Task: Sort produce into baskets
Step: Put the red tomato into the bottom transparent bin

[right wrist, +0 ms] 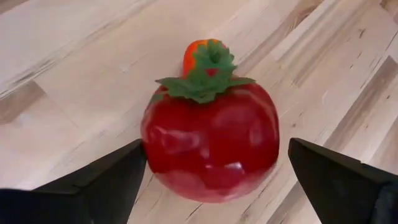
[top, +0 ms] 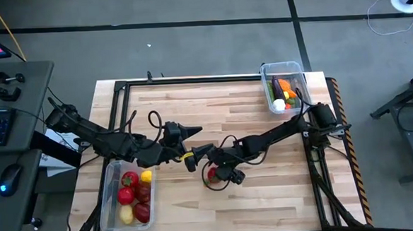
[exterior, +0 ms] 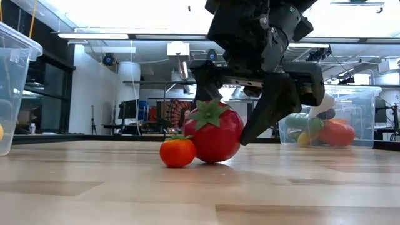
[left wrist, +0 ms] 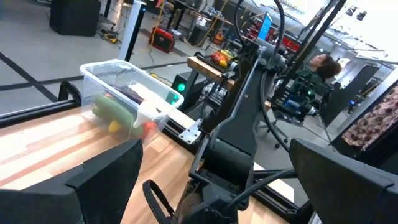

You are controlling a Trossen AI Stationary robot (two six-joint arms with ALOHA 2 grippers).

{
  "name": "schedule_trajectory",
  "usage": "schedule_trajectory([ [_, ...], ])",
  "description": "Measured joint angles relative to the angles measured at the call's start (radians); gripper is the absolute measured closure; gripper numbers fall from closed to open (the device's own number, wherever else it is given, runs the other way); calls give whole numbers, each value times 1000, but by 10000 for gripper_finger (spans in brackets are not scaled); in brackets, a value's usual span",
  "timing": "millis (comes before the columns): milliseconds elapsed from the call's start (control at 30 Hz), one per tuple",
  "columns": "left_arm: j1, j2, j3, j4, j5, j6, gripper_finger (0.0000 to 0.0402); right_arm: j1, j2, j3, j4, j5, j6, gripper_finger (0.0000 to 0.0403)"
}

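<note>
Low view: right gripper (exterior: 250, 119) down at the surface (exterior: 200, 187), fingers spread wide either side of a big red tomato (exterior: 215, 131), not yet pinching. Small orange fruit (exterior: 177, 152) touching it, half hidden in the right wrist view. Left gripper (top: 190, 130) raised beside the near basket (top: 110, 198), fingers apart, holding nothing.

Glossy plastic tomato (right wrist: 210, 140) on smooth pale wooden table (right wrist: 74, 68)
</note>
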Motion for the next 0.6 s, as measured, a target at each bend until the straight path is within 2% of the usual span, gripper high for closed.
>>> schedule_trajectory([
  [233, 0, 0, 0, 3, -3, 0, 9, 31, 8, 0, 10, 4, 25, 78],
  [400, 0, 0, 0, 5, -3, 0, 9, 44, 8, 0, 9, 63, 100, 125],
  [600, 0, 0, 0, 10, -2, 5, 9, 40, -18, 0, 4, 139, 194, 135],
])
